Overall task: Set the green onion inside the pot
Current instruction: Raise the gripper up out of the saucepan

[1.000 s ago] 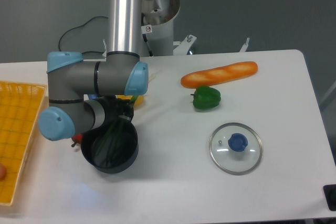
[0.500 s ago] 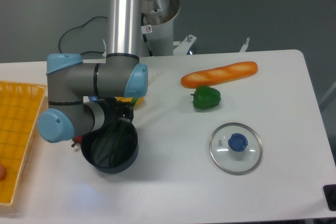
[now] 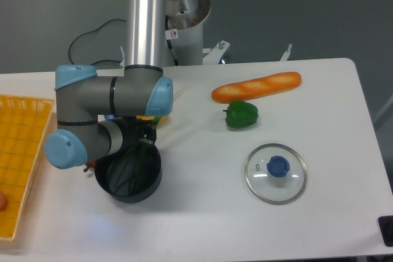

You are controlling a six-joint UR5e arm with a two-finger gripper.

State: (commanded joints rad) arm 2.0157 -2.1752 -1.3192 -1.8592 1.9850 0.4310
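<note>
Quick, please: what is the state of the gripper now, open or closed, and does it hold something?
Gripper: cannot be told; the grey arm with blue caps hides it above the small black pot, where dark green onion leaves hang inside.

The arm's wrist hides the gripper (image 3: 142, 141) and the pale end of the green onion (image 3: 136, 162); jaw state indeterminable.

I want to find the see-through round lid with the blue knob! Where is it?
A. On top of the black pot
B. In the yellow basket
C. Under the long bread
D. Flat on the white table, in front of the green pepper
D. The round glass lid with the blue knob lies flat on the white table, nearer the camera than the stubby green bell pepper, well apart from the black pot.
</note>
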